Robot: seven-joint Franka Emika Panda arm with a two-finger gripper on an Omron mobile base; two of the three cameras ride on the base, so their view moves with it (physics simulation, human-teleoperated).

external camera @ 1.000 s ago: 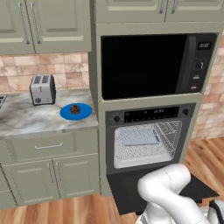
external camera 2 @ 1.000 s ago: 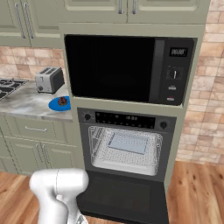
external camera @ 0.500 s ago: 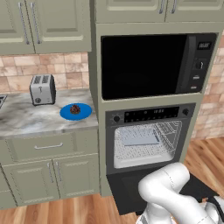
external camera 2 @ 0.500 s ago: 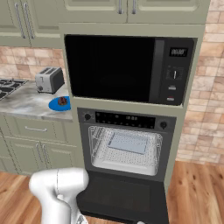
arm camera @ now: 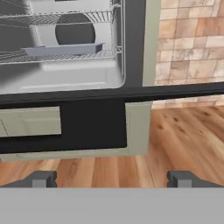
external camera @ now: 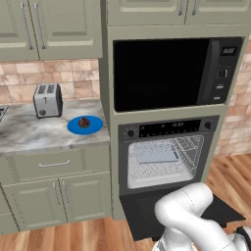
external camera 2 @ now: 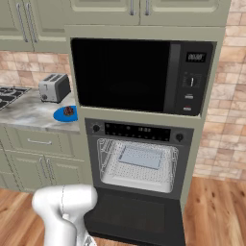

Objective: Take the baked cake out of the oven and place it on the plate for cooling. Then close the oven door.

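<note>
The baked cake (external camera: 84, 121), small, dark brown and lumpy, rests on the bright blue plate (external camera: 73, 128) on the marble counter; from the right it shows as the cake (external camera 2: 69, 111) on the plate (external camera 2: 60, 115). The oven (external camera: 169, 129) stands open, its oven door (external camera: 139, 215) dropped flat, seen also from the right as the oven door (external camera 2: 139, 216). My gripper (arm camera: 111, 179) is open and empty, low near the floor, below the door's front edge (arm camera: 175, 91). My white arm hides the door's middle in the left base view.
A grey baking tray (external camera 2: 141, 157) lies on the oven's wire rack. The black microwave (external camera: 166, 73) sits above the oven. A toaster (external camera: 47, 100) stands behind the plate and a stove top (external camera 2: 9, 96) lies at far left. Wooden floor (arm camera: 183, 135) spreads under the door.
</note>
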